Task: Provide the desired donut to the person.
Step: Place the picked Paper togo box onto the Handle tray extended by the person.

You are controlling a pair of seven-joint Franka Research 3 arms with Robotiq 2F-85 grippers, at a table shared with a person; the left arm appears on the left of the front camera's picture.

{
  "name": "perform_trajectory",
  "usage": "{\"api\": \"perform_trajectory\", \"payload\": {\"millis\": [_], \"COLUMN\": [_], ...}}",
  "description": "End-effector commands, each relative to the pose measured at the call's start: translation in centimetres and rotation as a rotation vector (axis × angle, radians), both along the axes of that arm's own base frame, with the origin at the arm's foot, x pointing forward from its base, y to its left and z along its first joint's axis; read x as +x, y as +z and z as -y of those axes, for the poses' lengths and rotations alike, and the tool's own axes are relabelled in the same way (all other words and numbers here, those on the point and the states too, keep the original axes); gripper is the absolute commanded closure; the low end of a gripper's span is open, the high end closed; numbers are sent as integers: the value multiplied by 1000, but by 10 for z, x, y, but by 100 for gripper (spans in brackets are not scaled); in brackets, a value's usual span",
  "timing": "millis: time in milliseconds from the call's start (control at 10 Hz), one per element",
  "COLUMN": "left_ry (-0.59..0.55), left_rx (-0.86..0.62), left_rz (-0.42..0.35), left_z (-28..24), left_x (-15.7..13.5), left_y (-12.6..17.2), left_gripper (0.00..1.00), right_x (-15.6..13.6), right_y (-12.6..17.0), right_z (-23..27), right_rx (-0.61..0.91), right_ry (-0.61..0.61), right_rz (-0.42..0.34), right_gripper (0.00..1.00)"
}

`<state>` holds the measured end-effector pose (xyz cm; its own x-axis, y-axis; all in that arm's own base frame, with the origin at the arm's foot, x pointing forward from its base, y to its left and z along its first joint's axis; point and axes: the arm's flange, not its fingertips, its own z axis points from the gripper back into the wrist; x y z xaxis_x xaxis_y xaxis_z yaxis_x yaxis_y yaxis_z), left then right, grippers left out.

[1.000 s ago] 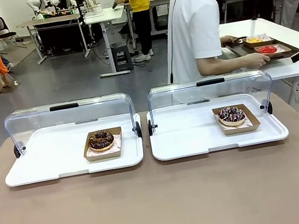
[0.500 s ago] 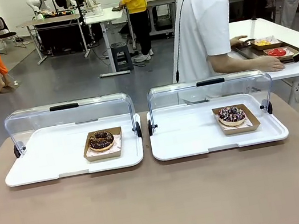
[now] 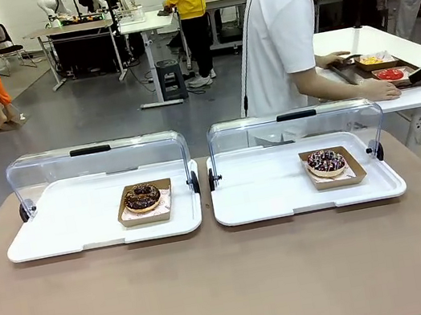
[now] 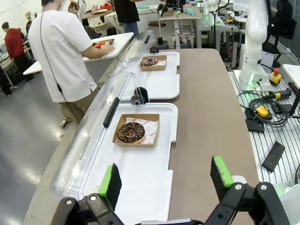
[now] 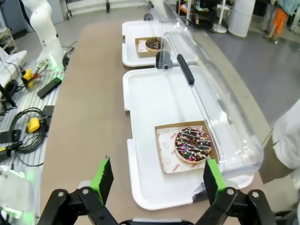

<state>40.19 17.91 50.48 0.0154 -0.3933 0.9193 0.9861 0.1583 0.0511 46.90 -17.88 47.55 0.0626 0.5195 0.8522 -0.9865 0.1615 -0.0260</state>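
Both sets of jaws stand apart, empty. The chocolate donut [image 3: 142, 196] and the sprinkled donut [image 3: 326, 161] sit on separate trays. The person [image 3: 281, 39] faces away, so picking the wrong donut is the risk.

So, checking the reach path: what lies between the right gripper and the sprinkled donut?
In the right wrist view, bare white tray floor and the donut's cardboard holder lie between the open right gripper and the sprinkled donut.
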Motion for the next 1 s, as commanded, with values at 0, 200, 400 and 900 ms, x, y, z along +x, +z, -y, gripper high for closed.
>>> {"api": "perform_trajectory", "payload": {"millis": [0,200,400,900], "left_ry": [3,3,3,3], "left_rx": [-8,-8,-8,-8], "left_rz": [9,9,9,9], "left_z": [0,0,0,0], "left_x": [-1,-1,-1,-1], "left_y": [1,1,1,1], "left_gripper": [0,0,0,0], "right_x": [-1,-1,-1,-1], "right_y": [-3,-3,-3,-3], "right_z": [3,3,3,3], "right_rx": [12,12,12,12], "right_ry": [9,9,9,9], "right_rz": [-4,-4,-4,-4], "right_gripper": [0,0,0,0]}}
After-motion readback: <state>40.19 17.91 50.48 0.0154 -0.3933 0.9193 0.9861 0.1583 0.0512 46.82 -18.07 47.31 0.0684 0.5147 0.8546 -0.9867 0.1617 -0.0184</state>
